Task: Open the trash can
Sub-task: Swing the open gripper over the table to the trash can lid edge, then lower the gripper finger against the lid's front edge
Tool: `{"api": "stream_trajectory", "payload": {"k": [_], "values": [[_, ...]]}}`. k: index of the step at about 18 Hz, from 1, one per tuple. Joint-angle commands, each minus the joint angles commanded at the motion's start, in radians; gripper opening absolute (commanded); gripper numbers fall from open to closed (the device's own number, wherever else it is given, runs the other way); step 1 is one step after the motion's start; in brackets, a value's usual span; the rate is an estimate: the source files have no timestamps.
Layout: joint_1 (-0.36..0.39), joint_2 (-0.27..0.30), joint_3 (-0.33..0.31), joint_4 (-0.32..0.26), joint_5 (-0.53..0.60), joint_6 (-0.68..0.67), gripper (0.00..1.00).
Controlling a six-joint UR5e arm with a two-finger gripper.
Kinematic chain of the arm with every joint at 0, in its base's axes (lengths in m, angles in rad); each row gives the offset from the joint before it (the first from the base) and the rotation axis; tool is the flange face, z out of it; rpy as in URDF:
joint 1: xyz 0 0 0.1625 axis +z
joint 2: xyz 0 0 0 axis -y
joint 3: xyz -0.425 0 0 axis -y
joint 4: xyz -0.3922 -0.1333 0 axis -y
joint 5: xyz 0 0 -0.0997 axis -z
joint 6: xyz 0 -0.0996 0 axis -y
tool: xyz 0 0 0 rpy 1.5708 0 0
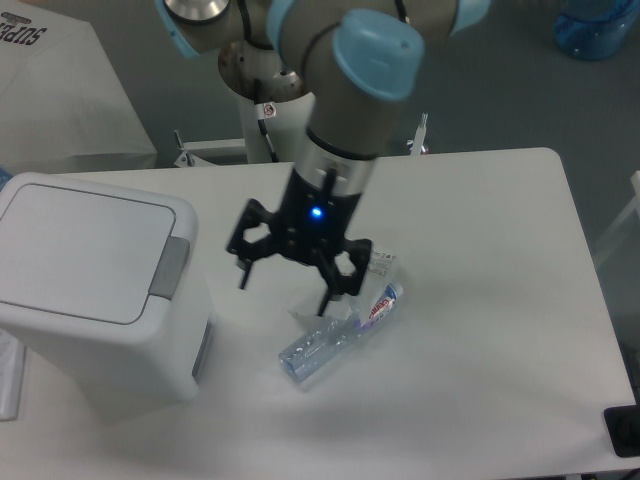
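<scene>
The trash can [100, 290] is a large boxy white bin at the left of the table, its flat white lid [78, 250] down and a grey latch strip [170, 268] on the lid's right edge. My gripper [282, 298] hangs over the middle of the table, to the right of the can and apart from it. Its black fingers [328, 296] are spread open with nothing between them. It hovers above the left part of a crushed bottle.
A crushed clear plastic bottle [338, 335] with a crumpled wrapper lies on the table under and right of the gripper. The arm's base pedestal [277, 110] stands behind the table. The table's right edge [590, 270] is far from the gripper.
</scene>
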Motion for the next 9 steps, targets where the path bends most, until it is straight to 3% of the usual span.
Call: {"api": "stream_trajectory", "payload": {"k": [4, 9], "values": [[-0.035, 0.008, -0.022, 0.006, 0.002, -0.003, 1.0], [-0.058, 0.005, -0.048, 0.057, 0.005, -0.054, 1.0]]}}
